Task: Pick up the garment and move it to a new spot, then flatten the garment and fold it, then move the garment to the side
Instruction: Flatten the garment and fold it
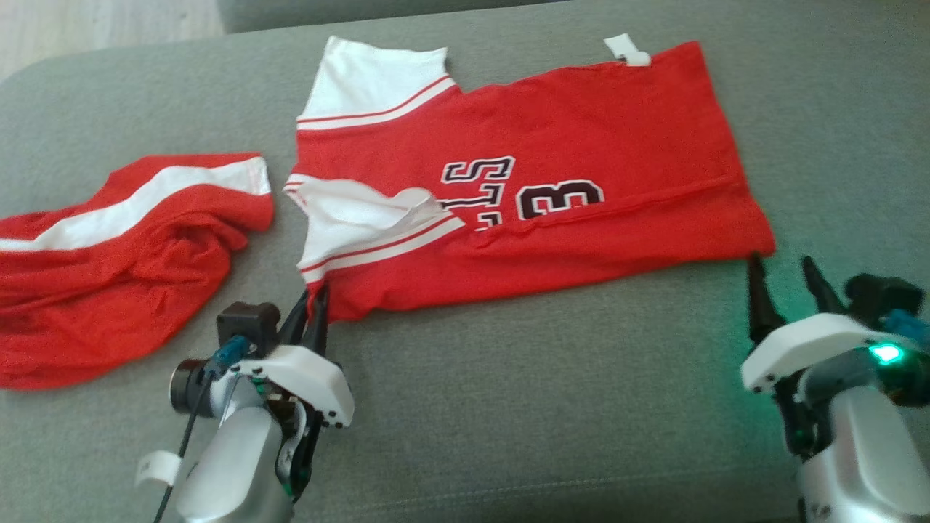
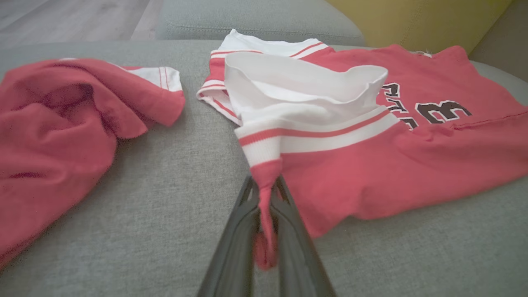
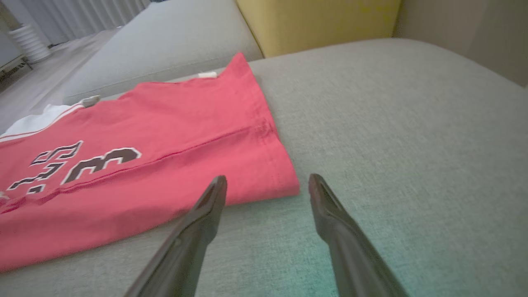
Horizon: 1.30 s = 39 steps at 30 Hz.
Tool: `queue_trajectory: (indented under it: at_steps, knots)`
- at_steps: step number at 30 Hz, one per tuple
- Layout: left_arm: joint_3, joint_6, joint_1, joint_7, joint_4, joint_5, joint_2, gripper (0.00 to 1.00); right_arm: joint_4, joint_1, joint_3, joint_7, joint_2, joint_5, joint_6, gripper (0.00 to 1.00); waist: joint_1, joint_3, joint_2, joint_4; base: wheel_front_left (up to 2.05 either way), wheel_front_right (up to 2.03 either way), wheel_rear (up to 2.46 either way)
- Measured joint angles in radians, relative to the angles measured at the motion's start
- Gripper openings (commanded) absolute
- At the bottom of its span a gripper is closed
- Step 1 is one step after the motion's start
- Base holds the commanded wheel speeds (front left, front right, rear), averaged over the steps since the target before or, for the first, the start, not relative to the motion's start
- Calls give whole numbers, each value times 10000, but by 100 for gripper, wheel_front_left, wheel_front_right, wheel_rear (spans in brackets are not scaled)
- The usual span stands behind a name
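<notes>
Obs. 1: The red, white-sleeved fabric jersey (image 1: 581,145) lies spread on the grey woven sofa cushion (image 1: 545,407), sleeves toward my left and hem toward my right. The black-and-white lettering faces up and runs sideways to me. A crease runs along the body near its near edge.

Obs. 2: My left claw (image 1: 316,305) is pressed together on the jersey's near-left corner, just below the white sleeve with its red stripes. In the left wrist view the claw (image 2: 264,181) has the red cloth (image 2: 392,165) drawn to a point between its two dark fingers – a narrow tail of fabric hangs down between them. The near sleeve is folded back over the body, cuff gaping.

Obs. 3: My right claw (image 1: 781,272) is spread, holding nothing, with its tips at the jersey's near-right corner. In the right wrist view the claw (image 3: 267,181) has one finger against the hem edge of the jersey (image 3: 144,123) and the other over bare cushion. I cannot tell whether it touches the cloth.

Obs. 4: A second red garment with a white band (image 1: 109,290) lies crumpled to my left, apart from the jersey. A yellow cushion (image 3: 317,20) stands beyond the far edge.
</notes>
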<state>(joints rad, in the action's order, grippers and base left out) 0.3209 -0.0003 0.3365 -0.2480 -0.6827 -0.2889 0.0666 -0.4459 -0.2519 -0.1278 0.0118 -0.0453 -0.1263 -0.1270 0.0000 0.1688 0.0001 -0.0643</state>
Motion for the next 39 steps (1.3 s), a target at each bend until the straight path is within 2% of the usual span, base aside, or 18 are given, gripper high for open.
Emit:
queue_trajectory:
  at_steps: [12,21,22,24,30,39]
  knots:
    - [236,4,-221,-4,2025,502,186,0,-2472,-1721,-2054,328,-2,516,0,100,0,468,0,554,0,0,0]
    - [272,2,-259,-4,2435,591,314,0,-3816,-2853,-2355,274,-23,658,0,100,0,888,0,704,0,0,0]
    - [274,0,-259,-4,2452,591,330,0,-3948,-2960,-2328,268,-29,635,0,94,0,899,0,705,0,0,0]
    - [290,2,-256,-4,2472,606,364,0,-4171,-3108,-2288,228,-36,627,0,0,0,898,0,695,0,0,0]
    - [320,19,-259,-4,2435,673,489,0,-4592,-3218,-2192,38,-35,723,0,0,0,745,0,598,0,0,0]
    - [393,96,-468,-2,2266,633,545,0,-4694,-3046,-2721,-115,4,1193,-2,0,0,160,0,403,0,0,0]
